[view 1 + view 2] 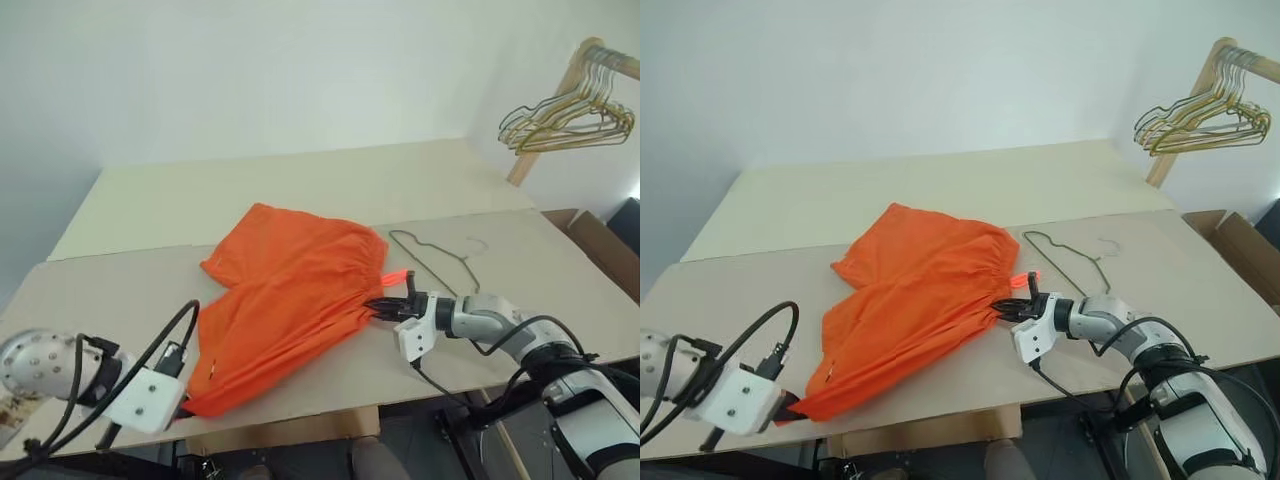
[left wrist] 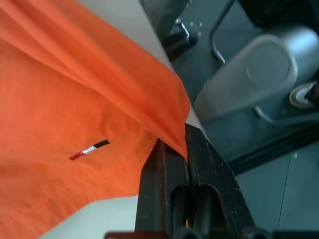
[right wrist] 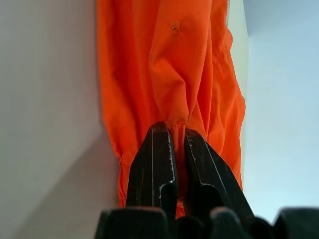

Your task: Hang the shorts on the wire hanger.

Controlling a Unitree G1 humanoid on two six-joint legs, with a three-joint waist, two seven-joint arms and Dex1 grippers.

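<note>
On the pale counter [image 1: 120, 290] we see one pair of shorts [image 1: 285, 300] spread toward its front edge. Our left gripper [image 2: 172, 149] pinches a corner at that edge; the left wrist view shows a small striped tag [image 2: 89, 149]. Our right gripper [image 3: 178, 137] clamps the gathered waistband. One wire hanger [image 1: 435, 255] lies beyond, partly hidden.

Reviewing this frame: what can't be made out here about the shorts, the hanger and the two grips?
- Wire hanger: how its near end lies; the right arm covers it.
- Left gripper: how much cloth it pinches; head views hide the fingers behind its body.
- White tag: what is printed on it is too small to read.
</note>
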